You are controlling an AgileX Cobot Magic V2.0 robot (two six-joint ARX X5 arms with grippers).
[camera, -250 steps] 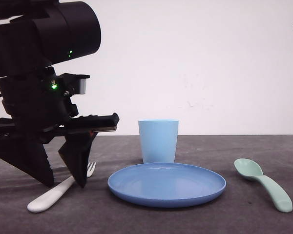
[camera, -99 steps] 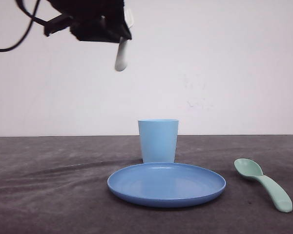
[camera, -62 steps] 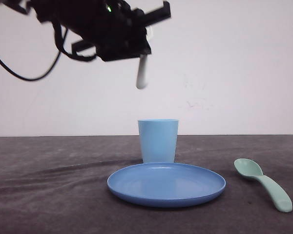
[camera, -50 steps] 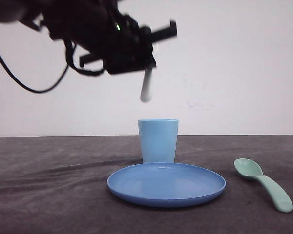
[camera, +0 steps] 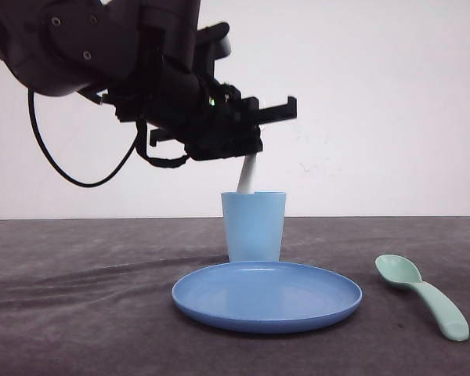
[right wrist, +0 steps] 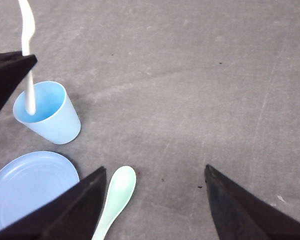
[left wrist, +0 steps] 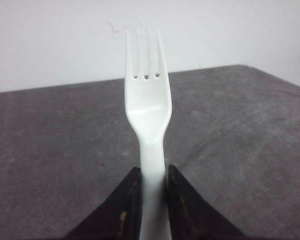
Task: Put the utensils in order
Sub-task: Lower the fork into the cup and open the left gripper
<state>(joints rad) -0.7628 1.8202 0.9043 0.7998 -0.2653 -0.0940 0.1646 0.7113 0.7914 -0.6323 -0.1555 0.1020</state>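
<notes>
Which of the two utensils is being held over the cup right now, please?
The white fork, gripped by the left gripper, handle end dipping into the light blue cup. The mint-green spoon lies on the table.

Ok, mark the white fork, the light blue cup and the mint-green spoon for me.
white fork (left wrist: 146,107): left wrist view, on the neck below the tines.
light blue cup (camera: 254,231): front view, on the outer wall.
mint-green spoon (camera: 399,271): front view, on the bowl.

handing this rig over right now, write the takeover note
Left gripper: shut on the white fork, handle end lowered into the light blue cup, not released.
Right gripper: open, holding nothing, above the table.
Mint-green spoon: lying on the table, right of the blue plate.
Done: fork lifted and brought to the cup.
Left: release the fork, then handle the spoon.
</notes>
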